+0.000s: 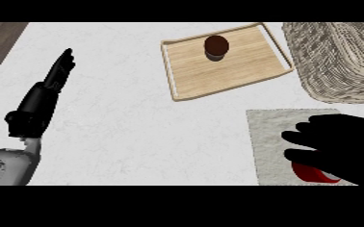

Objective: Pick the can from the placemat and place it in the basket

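Red can (313, 173) sits at lower right of the frame, on the pale grey textured placemat (274, 139); only a curved red sliver w/ a lighter rim shows, rest hidden under the black right hand (328, 142). That hand lies over the can, fingers pointing left and straight, so it reads as open, tho any contact with the can is covered. Placemat is rectangular, rough-woven look, cut off by the frame's right side and lower band.

Above it, at upper right, the woven wicker basket (323, 60), grey-beige, rounded corner, coarse weave; partly cut off at the right and top, and its inside can't be made out.

Left of the basket, upper centre: a light wooden tray (213, 77) w/ a thin white raised rim, set at a slight angle. It holds one small dark brown cylindrical object (216, 47), upright near its upper edge; can't tell what it is exactly.

All rest on a white marbled surface (128, 120). Far left: the left hand (57, 72), black, fingers straight and together, pointing up-right, holding nothing; grey forearm below it at lower left.
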`<state>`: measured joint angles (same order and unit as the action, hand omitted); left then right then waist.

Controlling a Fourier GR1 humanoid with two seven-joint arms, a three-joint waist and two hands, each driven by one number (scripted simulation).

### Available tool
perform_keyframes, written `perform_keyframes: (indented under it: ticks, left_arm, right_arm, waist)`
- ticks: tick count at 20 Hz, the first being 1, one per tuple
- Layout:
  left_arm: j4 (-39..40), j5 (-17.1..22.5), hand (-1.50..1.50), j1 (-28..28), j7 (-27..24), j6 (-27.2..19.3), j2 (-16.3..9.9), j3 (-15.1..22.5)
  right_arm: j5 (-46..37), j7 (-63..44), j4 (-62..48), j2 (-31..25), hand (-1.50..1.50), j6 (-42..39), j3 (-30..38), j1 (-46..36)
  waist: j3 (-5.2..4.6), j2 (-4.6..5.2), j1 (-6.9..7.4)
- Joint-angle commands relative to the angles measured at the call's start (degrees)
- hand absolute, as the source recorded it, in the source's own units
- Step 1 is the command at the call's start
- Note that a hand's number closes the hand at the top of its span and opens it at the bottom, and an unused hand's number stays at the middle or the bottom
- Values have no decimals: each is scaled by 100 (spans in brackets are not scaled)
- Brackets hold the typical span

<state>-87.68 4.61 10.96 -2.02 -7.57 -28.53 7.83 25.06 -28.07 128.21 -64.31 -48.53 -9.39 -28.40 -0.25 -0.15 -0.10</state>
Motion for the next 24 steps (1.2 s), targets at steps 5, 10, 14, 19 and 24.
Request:
perform_keyframes:
  ticks: [5, 10, 14, 19, 24]
  left_arm:
    - [134, -25, 0, 296, 96, 225, -3, -210]
    - [-177, 29, 0, -65, 103, 479, -31, -333]
    - [-476, -285, 0, -402, 54, 190, 252, -200]
    - [-483, -350, 0, -131, 305, 300, 273, -188]
    - [-295, -326, 0, 101, 340, 419, 341, -411]
  right_arm:
    - [74, 76, -823, -376, -150, -1389, 18, -302]
    - [-532, 144, -1146, 211, -150, -1652, -156, -426]
    - [-1397, 420, -861, 607, -150, -1841, -74, 103]
    - [-2526, 847, -1051, 928, -150, -2116, -500, 322]
    - [-3633, 1435, -786, 1038, -150, -1993, -612, 851]
  waist:
    - [23, 29, 44]
    - [23, 29, 110]
    - [32, 18, 69]
    - [35, 31, 94]
    - [35, 21, 12]
